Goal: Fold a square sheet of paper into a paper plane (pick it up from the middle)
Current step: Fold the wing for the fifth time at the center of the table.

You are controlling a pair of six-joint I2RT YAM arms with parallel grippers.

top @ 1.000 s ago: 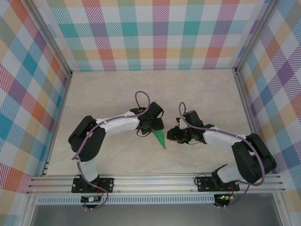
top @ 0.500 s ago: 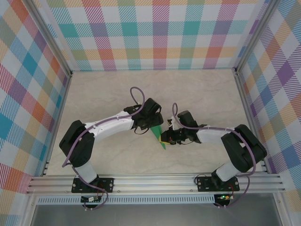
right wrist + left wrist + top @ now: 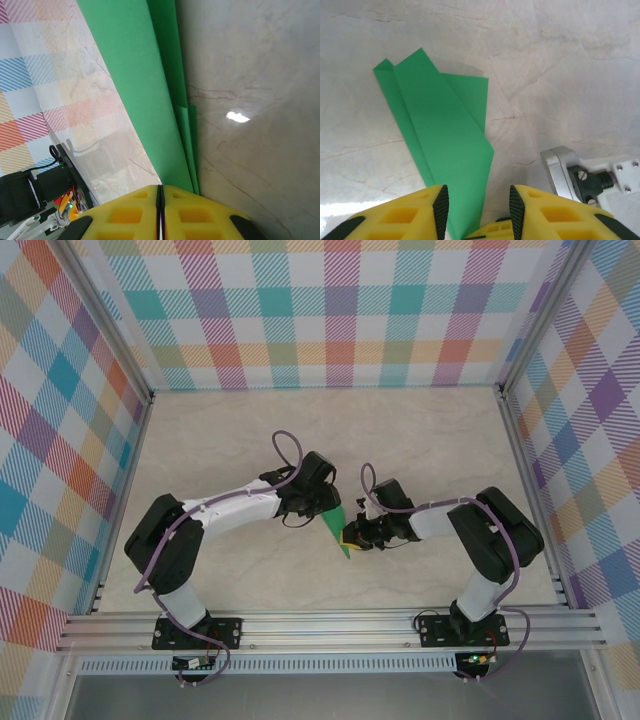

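while lying flat on the marble table (image 3: 230,440), keeps almost the same spot as a second ago: the paper plane (image 3: 338,530), a slim green dart, broad end toward the back wall, narrow tip toward the arm bases. at the plane's broad end, on its left side: the left gripper (image 3: 323,513), reaching in with the arm stretched longer than before. seen from the left wrist, straddles the plane (image 3: 445,150) with the left gripper (image 3: 476,200) spread, yellow fingers (image 3: 415,215) one on each side of the narrow strip, green paper running between them and layered folds fanning out beyond. on the plane's right, by its narrow tip: the right gripper (image 3: 352,537), a second ago parked clear of the plane with bare table between, now drawn right up against its edge, elbow pulled in closer. seen from the right wrist (image 3: 159,192), shows pads pressed together in a thin seam, the plane's (image 3: 145,90) long edge meeting them just beside that seam; cannot tell whether any paper sits pinched inside.
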